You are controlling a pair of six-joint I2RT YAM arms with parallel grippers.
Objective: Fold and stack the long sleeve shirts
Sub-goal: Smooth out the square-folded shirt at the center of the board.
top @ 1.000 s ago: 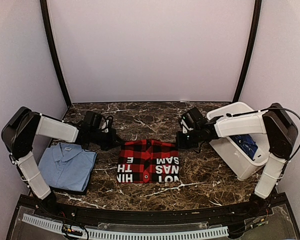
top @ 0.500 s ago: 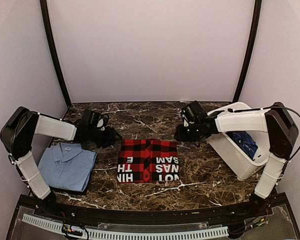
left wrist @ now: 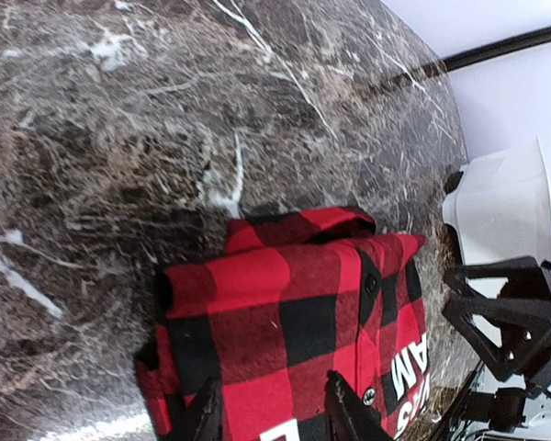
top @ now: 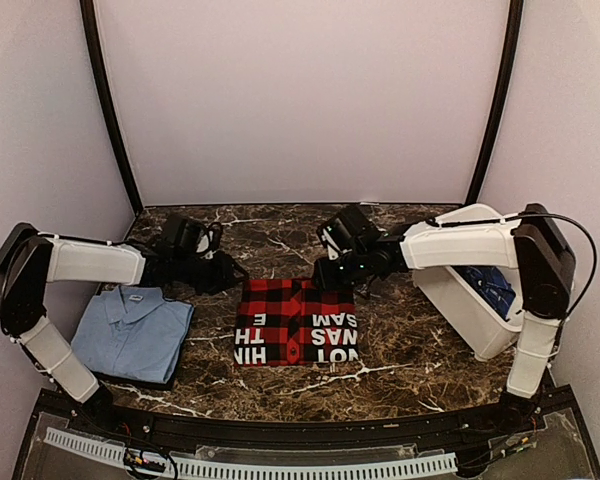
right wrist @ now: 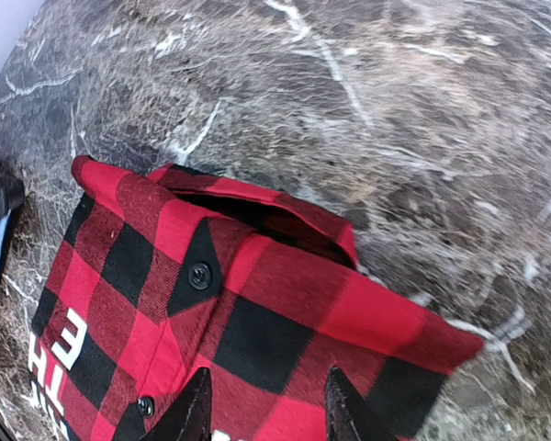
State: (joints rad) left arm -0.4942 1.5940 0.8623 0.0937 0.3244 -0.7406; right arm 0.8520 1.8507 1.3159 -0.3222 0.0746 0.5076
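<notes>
From the top external view, the red-and-black checked flannel (top: 298, 322) is lying folded into a rectangle at the middle of the tabletop (top: 410, 345), its longer side running left to right and its white lettering facing up. The left claw (top: 225, 272) is hovering just off the flannel's far left corner. The right claw (top: 330, 272) is hanging over the far edge, right of its middle. The light blue collared shirt (top: 135, 335) is resting folded to the left, near the flannel but apart from it. The dark blue patterned shirt (top: 495, 288) is sitting inside the white bin (top: 480, 325) on the right.

In the left wrist view, the left claw (left wrist: 271, 413) is standing released, nothing between its fingers, and the flannel (left wrist: 294, 322) is spreading out directly beneath and ahead of it. The right claw (left wrist: 505, 317) is showing beyond the cloth's other end.

In the right wrist view, the right claw (right wrist: 268, 409) is likewise standing released, straddling the flannel (right wrist: 257, 303) near its collar fold.

I am judging that each claw is lining up on its own end of the far edge. Since the light blue shirt lies on the left arm's side, any carry onto it is likely running leftward along the flannel's long axis.
</notes>
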